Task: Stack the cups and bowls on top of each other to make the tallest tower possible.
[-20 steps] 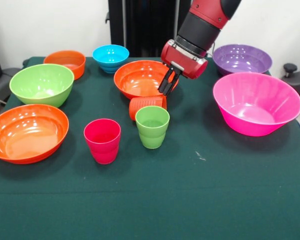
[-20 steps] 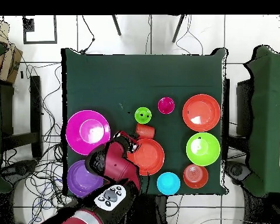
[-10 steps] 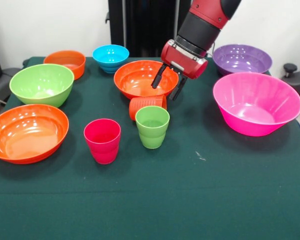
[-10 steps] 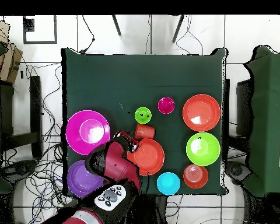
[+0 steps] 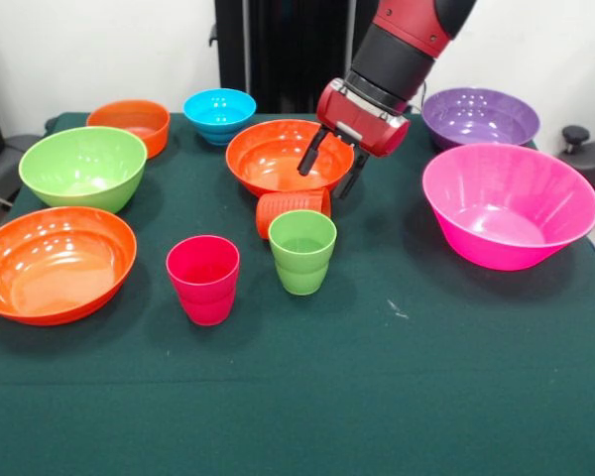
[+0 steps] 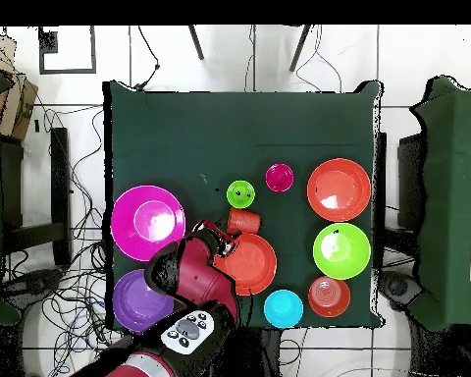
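Orange cup (image 5: 292, 209) lay on its side, touching the wide orange bowl (image 5: 278, 154) and just behind the upright green cup (image 5: 302, 250). The gripper (image 5: 330, 175) hung above it, fingers spread and empty. A good grasp probably meant descending squarely across the ribbed wall.
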`<state>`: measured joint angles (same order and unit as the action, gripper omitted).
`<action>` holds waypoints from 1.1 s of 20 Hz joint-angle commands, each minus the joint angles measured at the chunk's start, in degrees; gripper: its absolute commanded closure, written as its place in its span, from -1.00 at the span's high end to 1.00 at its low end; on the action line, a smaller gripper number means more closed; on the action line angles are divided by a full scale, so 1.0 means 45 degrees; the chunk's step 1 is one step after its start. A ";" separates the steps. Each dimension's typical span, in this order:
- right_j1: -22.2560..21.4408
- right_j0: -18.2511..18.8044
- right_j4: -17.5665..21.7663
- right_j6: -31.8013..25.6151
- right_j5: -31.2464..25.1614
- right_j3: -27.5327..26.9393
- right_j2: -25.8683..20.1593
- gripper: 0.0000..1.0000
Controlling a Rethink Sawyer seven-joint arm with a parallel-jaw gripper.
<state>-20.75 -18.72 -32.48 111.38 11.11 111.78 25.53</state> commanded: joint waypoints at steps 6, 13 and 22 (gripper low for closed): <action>0.0295 0.0634 0.0211 0.2288 -0.0173 -0.0664 -0.1618 1.00; 0.0465 0.0775 0.0327 0.2262 0.0083 -0.0723 -0.1670 1.00; 0.0544 0.0646 0.0087 0.2287 -0.0039 -0.0852 -0.1597 1.00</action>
<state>-20.31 -16.49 -32.49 111.38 11.12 111.77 25.53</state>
